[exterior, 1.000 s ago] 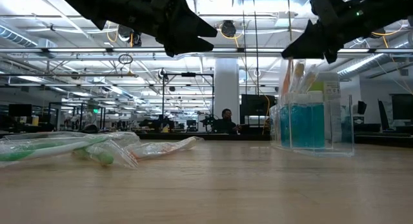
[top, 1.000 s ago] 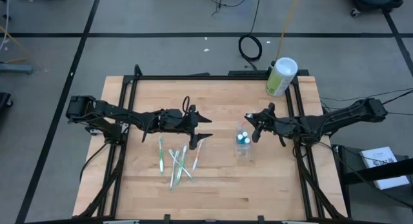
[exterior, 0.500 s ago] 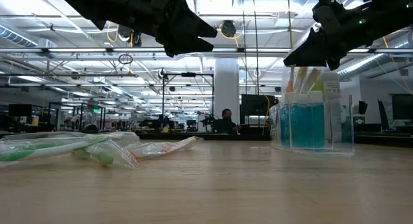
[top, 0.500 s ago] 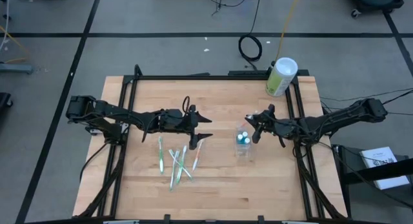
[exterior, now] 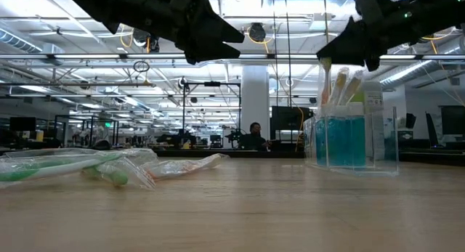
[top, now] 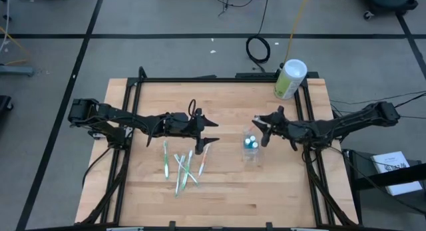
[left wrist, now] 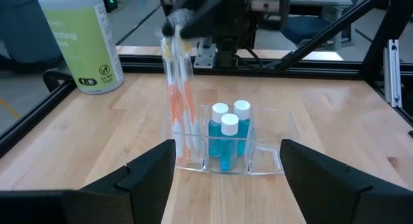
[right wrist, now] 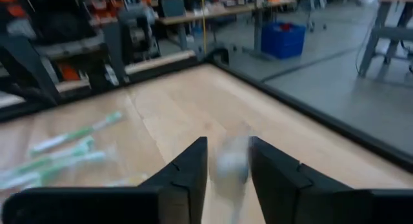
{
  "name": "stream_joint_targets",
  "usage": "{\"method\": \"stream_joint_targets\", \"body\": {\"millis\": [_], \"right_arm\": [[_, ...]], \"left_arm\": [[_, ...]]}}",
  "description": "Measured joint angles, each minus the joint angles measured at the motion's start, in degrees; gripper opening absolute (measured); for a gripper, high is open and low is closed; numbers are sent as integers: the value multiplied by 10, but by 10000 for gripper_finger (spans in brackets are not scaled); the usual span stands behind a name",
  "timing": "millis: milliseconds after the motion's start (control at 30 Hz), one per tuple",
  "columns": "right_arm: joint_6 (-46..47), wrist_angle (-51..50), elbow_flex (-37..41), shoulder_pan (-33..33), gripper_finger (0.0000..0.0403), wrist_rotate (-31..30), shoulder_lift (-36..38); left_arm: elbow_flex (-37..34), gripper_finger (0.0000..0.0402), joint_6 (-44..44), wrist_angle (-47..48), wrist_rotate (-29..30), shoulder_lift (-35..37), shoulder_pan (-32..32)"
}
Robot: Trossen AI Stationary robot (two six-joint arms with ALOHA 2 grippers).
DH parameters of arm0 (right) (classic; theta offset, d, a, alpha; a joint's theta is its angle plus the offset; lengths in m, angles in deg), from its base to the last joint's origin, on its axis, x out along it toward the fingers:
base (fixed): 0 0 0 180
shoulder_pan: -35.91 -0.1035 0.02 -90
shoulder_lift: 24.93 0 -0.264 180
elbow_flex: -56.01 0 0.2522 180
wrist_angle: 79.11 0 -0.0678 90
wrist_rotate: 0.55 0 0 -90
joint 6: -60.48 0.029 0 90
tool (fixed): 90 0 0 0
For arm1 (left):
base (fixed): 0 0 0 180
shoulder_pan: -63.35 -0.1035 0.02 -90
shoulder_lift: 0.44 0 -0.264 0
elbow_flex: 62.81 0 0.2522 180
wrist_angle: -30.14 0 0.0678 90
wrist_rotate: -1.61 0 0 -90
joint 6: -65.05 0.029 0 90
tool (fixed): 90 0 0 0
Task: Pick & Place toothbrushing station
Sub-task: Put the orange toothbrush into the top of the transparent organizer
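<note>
A clear plastic holder (top: 251,150) stands right of the table's middle. It holds three blue bottles with white caps (left wrist: 226,130) and wrapped orange toothbrushes (left wrist: 182,101), which stand upright in its end compartment. My right gripper (top: 259,130) hovers just above the holder, opening around the top of one wrapped toothbrush. Several wrapped green and white toothbrushes (top: 181,166) lie flat on the table to the holder's left. My left gripper (top: 214,131) hangs open and empty above the right end of that pile. My right gripper is letting go of the top end of the wrapped orange toothbrush (left wrist: 173,30) between its two fingers (right wrist: 193,166). It comes from the table's right side, slanting down. The toothbrush stands nearly upright below the fingers, its lower end (left wrist: 188,143) inside the clear holder's compartment.
A pale-green canister with a white lid (top: 289,78) stands at the table's far right corner. A black frame (top: 133,91) runs around the tabletop. Bare wood lies along the near edge.
My right gripper has dipped a little toward the clear holder and come back up, now opening around the wrapped toothbrush's top. The toothbrush stays upright in the holder.
</note>
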Motion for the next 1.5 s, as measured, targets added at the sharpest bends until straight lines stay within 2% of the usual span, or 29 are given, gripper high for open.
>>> {"method": "stream_joint_targets", "body": {"millis": [367, 500, 633, 733, 900, 1033, 1167, 1300, 1500], "right_arm": [[-44, 38, 0, 0, 181, 0, 42], [-85, 96, 0, -5, 196, 41, 55], [-123, 146, 0, -13, 199, 89, 63], [-152, 170, 0, -20, 197, 90, 64], [-200, 218, 0, -20, 195, 90, 64], [-240, 264, -1, -20, 195, 89, 64], [-250, 267, -1, -20, 195, 88, 62], [-230, 259, -1, -20, 195, 89, 55], [-222, 248, -1, -20, 194, 90, 55]], "left_arm": [[0, 283, -2, 8, 0, 0, 0], [0, 283, -17, 24, -1, 0, 0], [0, 283, -69, 102, -22, 0, 5], [26, 282, -131, 234, -35, -1, 18], [72, 282, -206, 419, -15, -21, 57], [92, 282, -258, 443, -30, -39, 84], [109, 282, -323, 456, -63, -74, 97], [141, 282, -384, 494, -90, -130, 99], [203, 282, -441, 546, -90, -213, 86]]}}
